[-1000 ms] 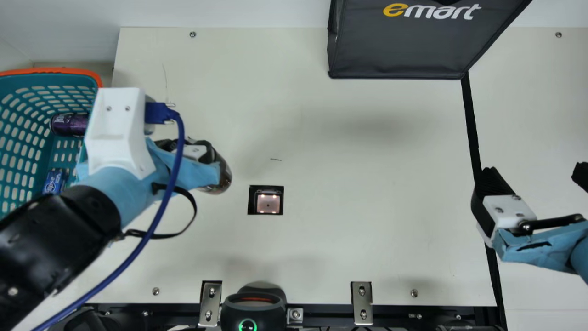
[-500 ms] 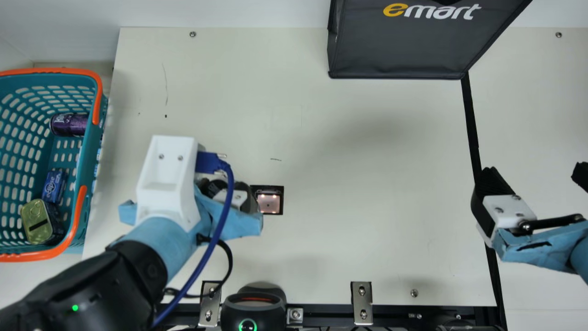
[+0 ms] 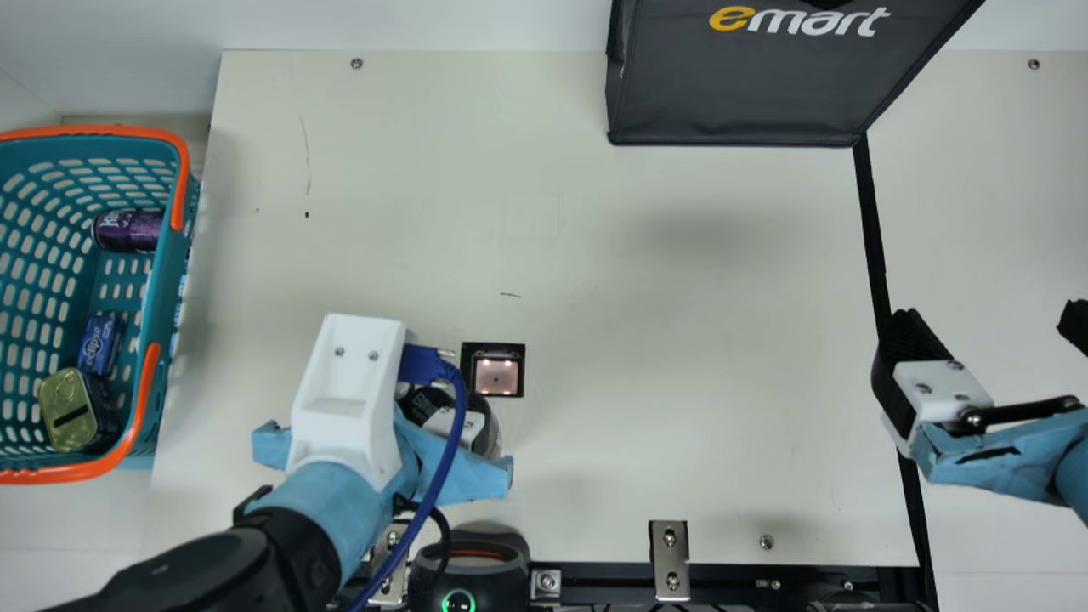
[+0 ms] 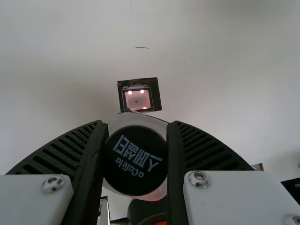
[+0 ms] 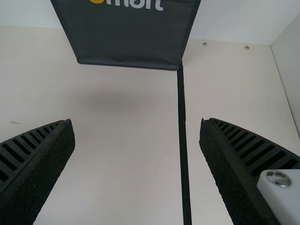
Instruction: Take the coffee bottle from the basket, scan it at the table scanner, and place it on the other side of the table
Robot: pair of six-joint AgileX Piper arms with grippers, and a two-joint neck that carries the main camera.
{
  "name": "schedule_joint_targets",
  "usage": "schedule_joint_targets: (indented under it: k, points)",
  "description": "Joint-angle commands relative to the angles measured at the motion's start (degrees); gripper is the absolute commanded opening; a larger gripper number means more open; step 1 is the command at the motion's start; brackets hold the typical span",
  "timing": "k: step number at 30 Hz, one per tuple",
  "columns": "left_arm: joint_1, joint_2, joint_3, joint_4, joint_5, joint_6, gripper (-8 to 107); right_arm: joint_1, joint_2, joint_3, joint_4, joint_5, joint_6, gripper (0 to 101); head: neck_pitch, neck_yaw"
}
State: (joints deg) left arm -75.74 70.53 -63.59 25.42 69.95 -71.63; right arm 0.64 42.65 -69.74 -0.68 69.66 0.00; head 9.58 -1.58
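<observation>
Basket (image 3: 168, 272) teal, pale-slotted, its handles (image 3: 179, 191) orange; drink can (image 3: 127, 230) purple; bottle cap (image 4: 135, 161) black, white-lettered; shopping bag (image 3: 739, 93) charcoal, yellow-and-white-lettered; scanner (image 3: 496, 379) pink, black-edged.

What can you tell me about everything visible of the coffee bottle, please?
The coffee bottle has a round black cap with white print, apparently plastic and closed, above a pale, glossy, see-through-looking shoulder. It is clamped between the two ribbed fingers of my left gripper, its cap towards the wrist camera. In the main view it is just below the table scanner. I cannot tell whether its base touches the table.
</observation>
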Motion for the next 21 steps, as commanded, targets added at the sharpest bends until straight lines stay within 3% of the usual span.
schedule_joint_targets:
  k: [1,7,21]
  points:
    - [-0.28,0.10,-0.01,-0.48,-0.05,0.33,-8,0.00,0.00,0.00,0.00,0.00,0.00,95,-1.66,0.00]
    - [-0.19,0.14,-0.84,-2.85,-0.38,3.36,-8,0.00,0.00,0.00,0.00,0.00,0.00,95,-1.66,0.00]
    - [8.44,-4.89,3.61,-11.15,-9.95,21.24,-8,0.00,0.00,0.00,-0.06,0.01,0.00,95,-1.66,0.00]
